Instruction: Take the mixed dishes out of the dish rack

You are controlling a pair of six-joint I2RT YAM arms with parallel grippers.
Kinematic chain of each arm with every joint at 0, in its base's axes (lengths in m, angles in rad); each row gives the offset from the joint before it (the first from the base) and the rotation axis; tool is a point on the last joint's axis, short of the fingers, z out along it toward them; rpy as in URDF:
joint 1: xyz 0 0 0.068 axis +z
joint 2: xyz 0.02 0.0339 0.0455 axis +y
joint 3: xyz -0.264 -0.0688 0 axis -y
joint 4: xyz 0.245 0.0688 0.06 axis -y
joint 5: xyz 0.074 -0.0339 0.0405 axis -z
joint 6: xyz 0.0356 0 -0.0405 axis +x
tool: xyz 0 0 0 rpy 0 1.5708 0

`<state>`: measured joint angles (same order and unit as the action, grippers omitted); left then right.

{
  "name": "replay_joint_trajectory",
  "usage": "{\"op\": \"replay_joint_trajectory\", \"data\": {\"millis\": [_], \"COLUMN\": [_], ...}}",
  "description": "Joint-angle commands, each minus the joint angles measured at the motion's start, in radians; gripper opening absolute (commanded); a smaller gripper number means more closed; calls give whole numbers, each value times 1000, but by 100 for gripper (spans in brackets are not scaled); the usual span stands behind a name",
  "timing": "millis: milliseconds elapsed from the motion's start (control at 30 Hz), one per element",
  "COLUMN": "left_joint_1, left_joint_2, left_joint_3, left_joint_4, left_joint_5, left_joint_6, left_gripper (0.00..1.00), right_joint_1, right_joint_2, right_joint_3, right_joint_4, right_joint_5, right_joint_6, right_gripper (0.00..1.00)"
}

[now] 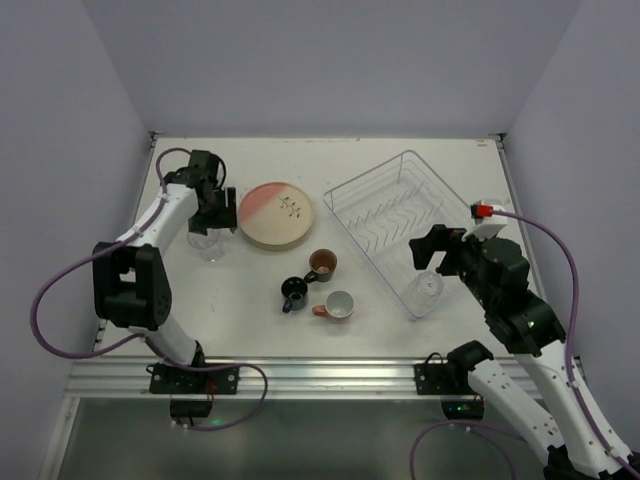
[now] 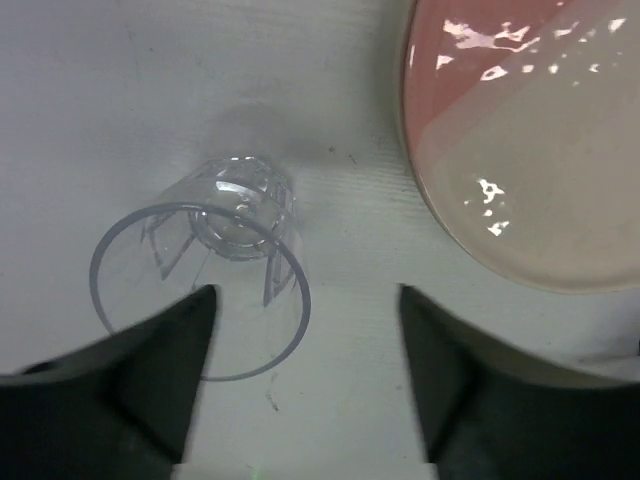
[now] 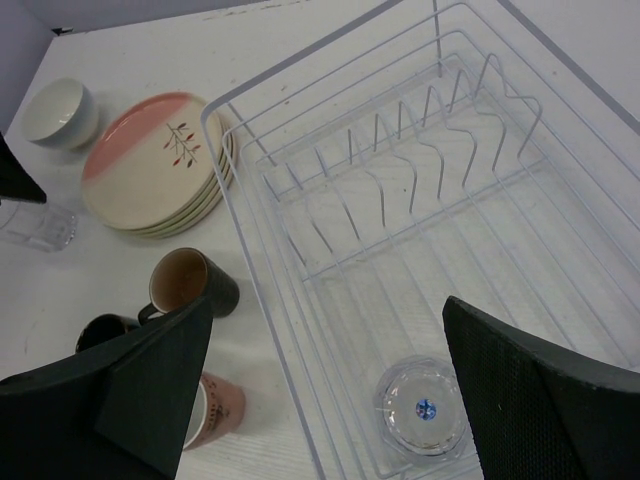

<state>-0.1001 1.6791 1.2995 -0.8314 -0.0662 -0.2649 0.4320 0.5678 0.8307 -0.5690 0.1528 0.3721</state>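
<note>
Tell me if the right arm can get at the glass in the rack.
Probably yes. The right gripper hangs open just above the glass, which sits alone at the near end of the rack, clear of the prongs. Nothing lies between them.

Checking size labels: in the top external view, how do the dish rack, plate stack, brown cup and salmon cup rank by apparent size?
1. dish rack, clearly the largest
2. plate stack
3. brown cup and salmon cup: they look too alike to rank
</note>
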Motion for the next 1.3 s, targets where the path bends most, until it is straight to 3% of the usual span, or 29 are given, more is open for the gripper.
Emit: {"op": "replay_joint_trajectory", "data": {"millis": [0,33,233,467,733,933,1267], "left_joint_1": [-26,-32,-199,-204,-204,-262,-319], "left_joint_2": [-126,-149,-500,-908,-1050,-1059,-1039], "left_joint_3": [14,17,-129,-405,-543,-560,-549], "left_joint_4": [29,29,191,322,379,379,354], "left_joint_5": [14,19,52,101,169,126,103], "left_joint_6": [9,4,-36,-74,-65,-77,-82], "left_gripper": [93,100,100,100,100,100,100], "right_joint_1": [1,1,1,1,1,1,2], "right_joint_2": [9,17,55,86,260,380,340], "right_joint_3": [1,2,19,51,96,99,-16], "right_joint_4": [31,18,-3,-94,-271,-393,-284], "right_joint_5": [4,13,186,156,125,212,283], "right_joint_6": [-18,-18,128,143,154,321,468], "right_gripper": [99,99,99,99,99,99,99]}}
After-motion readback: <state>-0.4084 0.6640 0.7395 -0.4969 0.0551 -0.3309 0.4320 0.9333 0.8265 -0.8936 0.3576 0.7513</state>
